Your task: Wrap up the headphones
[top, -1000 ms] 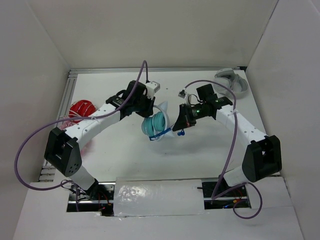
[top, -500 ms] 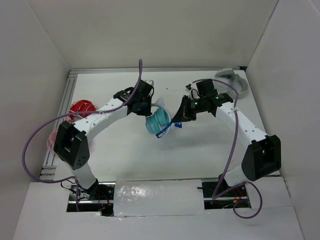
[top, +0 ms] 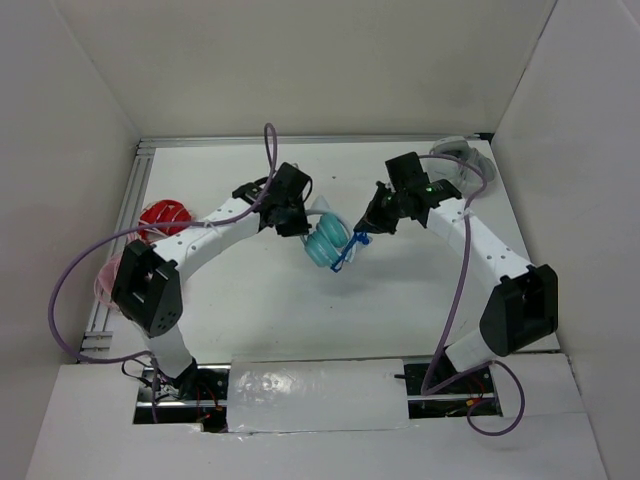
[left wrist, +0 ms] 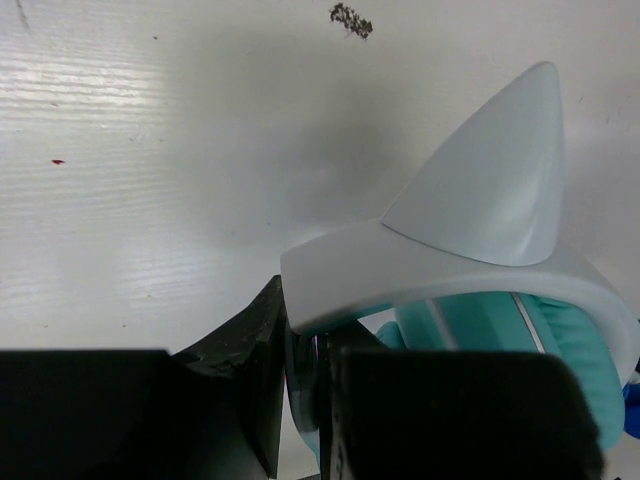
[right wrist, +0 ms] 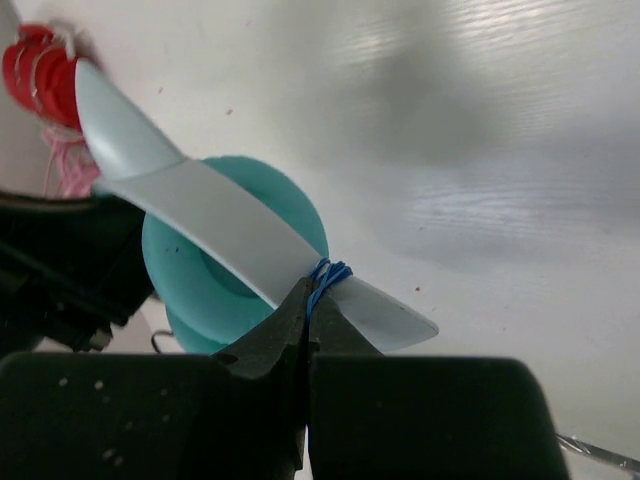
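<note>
Our left gripper (top: 299,222) clamped the headband (left wrist: 430,260), right gripper (top: 367,229) pinched the headphones' (top: 327,243) blue cable (right wrist: 328,272); we judged winding needed steady tension.

Setting: robotics lab test cell. White surface (top: 260,300) boxed in by plain white panels (top: 330,70), with an aluminium rail (top: 300,140) along the far edge. Left arm (top: 200,240) and right arm (top: 490,250) bolted down; purple cables (top: 267,150) loop free, with exposed wiring (top: 480,405) at the bases.

No legible text, labels, brands or numbers in any view. Headphones (top: 327,245): plain teal cups and plain white band, no logo showing. Counter (top: 250,310): white surface with a few dark specks, no print.
</note>
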You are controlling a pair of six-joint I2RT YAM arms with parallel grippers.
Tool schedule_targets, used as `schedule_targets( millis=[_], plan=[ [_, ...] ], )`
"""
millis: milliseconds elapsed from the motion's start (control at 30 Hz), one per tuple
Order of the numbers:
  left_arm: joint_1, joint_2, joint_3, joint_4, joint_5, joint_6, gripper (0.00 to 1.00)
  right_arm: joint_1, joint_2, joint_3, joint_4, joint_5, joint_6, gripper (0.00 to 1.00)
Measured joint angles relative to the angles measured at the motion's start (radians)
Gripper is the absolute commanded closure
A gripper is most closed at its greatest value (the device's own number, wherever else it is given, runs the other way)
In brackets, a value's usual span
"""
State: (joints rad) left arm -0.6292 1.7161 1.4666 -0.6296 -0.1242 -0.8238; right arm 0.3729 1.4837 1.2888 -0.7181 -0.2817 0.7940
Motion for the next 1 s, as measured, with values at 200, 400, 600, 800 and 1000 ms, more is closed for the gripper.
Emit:
schedule_targets(
  millis=[200, 400, 600, 800, 1000],
  plan=[
    [-0.033, 0.146, 0.129, -0.018, 0.007, -0.068, 1.00, -0.002, 0.066, 0.052, -0.063, 0.214, 0.036, 1.00],
    [-0.069, 0.311, 0.296, -0.011, 0.050, -0.129, 1.00, -0.032, 0.086, 0.080, -0.117, 0.438, 0.044, 1.00],
    [-0.114, 0.443, 0.462, 0.024, 0.056, -0.152, 1.00, -0.131, 0.109, 0.081, -0.128, 0.529, 0.042, 1.00],
    [-0.143, 0.679, 0.718, 0.072, 0.102, -0.186, 1.00, -0.253, 0.155, 0.083, -0.104, 0.593, 0.023, 1.00],
    [-0.173, 0.824, 0.782, 0.192, 0.159, -0.228, 1.00, -0.347, 0.287, 0.105, -0.118, 0.613, 0.010, 1.00]
  ],
)
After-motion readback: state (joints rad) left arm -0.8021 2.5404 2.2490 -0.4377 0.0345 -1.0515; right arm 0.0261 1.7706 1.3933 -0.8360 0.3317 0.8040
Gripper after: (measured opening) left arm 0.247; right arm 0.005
